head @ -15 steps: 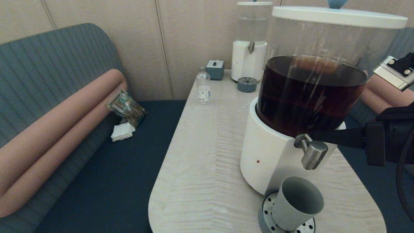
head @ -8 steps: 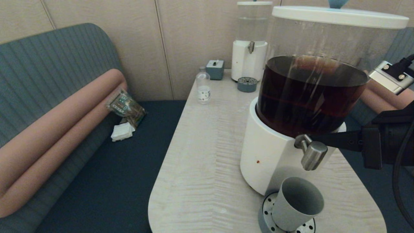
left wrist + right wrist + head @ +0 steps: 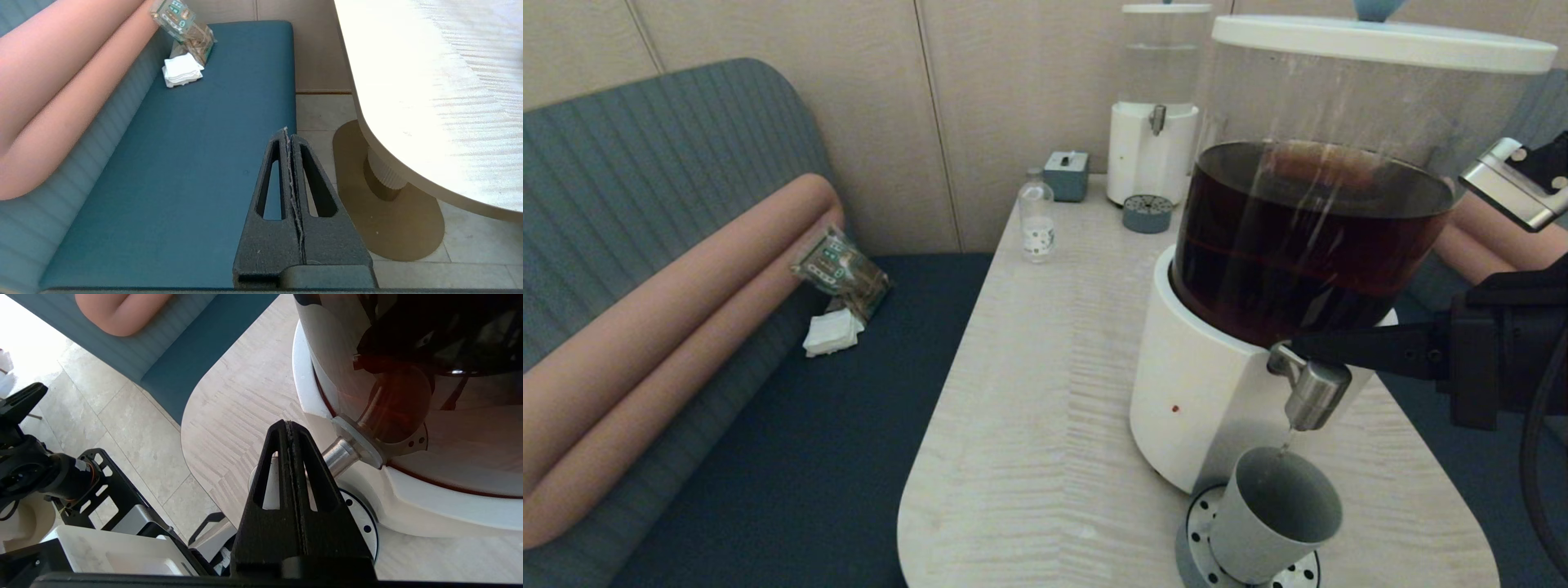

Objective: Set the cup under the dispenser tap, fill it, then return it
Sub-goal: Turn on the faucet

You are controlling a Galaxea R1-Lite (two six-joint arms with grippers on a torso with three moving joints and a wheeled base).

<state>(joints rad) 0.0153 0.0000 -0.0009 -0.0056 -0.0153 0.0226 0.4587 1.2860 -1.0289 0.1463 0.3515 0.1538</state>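
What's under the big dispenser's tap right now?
The grey-green cup stands under the dispenser tap on a perforated drip tray, with a thin stream falling into it. The fill level is hidden. The shut right gripper presses the tap.

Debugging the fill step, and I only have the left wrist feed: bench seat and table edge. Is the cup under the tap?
Observer: Yes. In the head view the cup stands on the perforated drip tray, directly below the dispenser tap.
Operator: Pouring yet?
Observer: A thin stream falls from the tap's spout into the cup.
Operator: What's working the tap?
Observer: The right gripper, shut, reaches in from the robot's right with its tip at the tap's neck.
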